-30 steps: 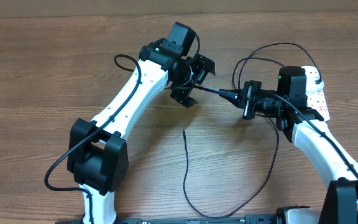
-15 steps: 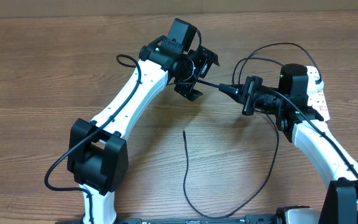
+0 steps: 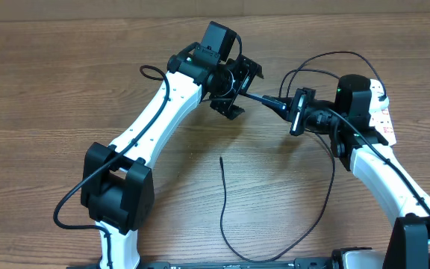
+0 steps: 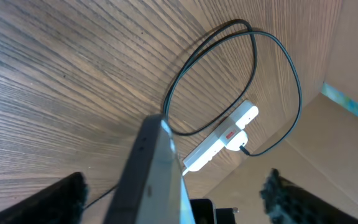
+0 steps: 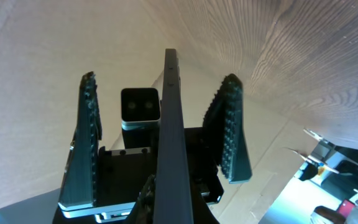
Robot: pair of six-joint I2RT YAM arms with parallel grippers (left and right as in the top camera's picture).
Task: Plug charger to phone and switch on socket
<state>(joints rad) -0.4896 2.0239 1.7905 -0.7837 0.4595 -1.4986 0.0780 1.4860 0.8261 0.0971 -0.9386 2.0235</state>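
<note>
The phone (image 3: 258,98) is off the table, edge-on, a thin dark bar between the two grippers. My right gripper (image 3: 282,107) is shut on its right end. My left gripper (image 3: 243,93) is open, its fingers either side of the phone's left end without touching it. The left wrist view shows the phone (image 4: 151,177) edge-on with a teal screen edge. The right wrist view shows the phone (image 5: 171,124) between the left fingers (image 5: 229,124). The charger cable (image 3: 225,213) lies on the table, its tip (image 3: 221,159) free. The white socket (image 3: 381,112) lies partly under the right arm and also shows in the left wrist view (image 4: 225,134).
The charger cable (image 3: 327,56) loops across the front of the table (image 3: 316,217) and in rings behind the right gripper, seen as loops (image 4: 253,62) near the socket. A cardboard wall (image 4: 353,155) stands past the socket. The table is brown wood (image 3: 51,90).
The left gripper has moved up and right, further around the phone's end. The right gripper has shifted slightly toward the back with the phone. The cable on the table has not moved.
</note>
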